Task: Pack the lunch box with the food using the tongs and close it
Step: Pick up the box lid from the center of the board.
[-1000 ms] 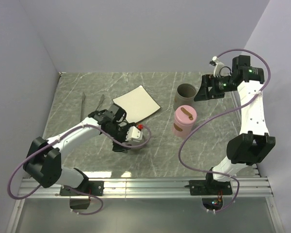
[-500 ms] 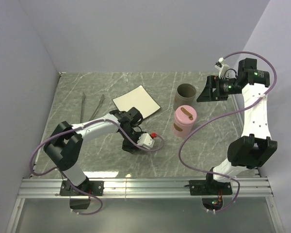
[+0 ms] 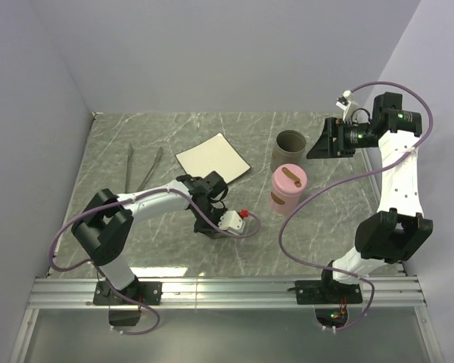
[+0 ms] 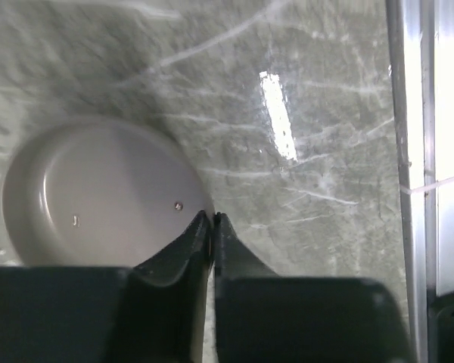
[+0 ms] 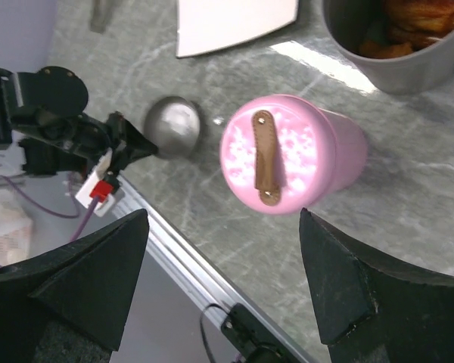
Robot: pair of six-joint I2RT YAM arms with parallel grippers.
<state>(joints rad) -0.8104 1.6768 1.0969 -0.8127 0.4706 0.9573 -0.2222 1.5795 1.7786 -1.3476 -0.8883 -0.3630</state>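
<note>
Left pincer (image 4: 212,221) is closed on the rim of the grey lid (image 4: 98,197), lower centre of the overhead view. Right pincer (image 5: 221,227) is wide open and holds nothing, hanging at right near the pink jar (image 5: 287,155) and the cup (image 5: 378,64) with the food (image 5: 416,19). The tongs (image 3: 129,165) lie upper left on the tabletop (image 3: 250,128). Risk: it's only a thin edge pinch, so the lid may slip or skid when lifted; no legible writing anywhere.

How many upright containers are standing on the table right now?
2. An open grey container holding food stands toward the back; a lidded pink container stands just in front of it. None appears hidden.
</note>
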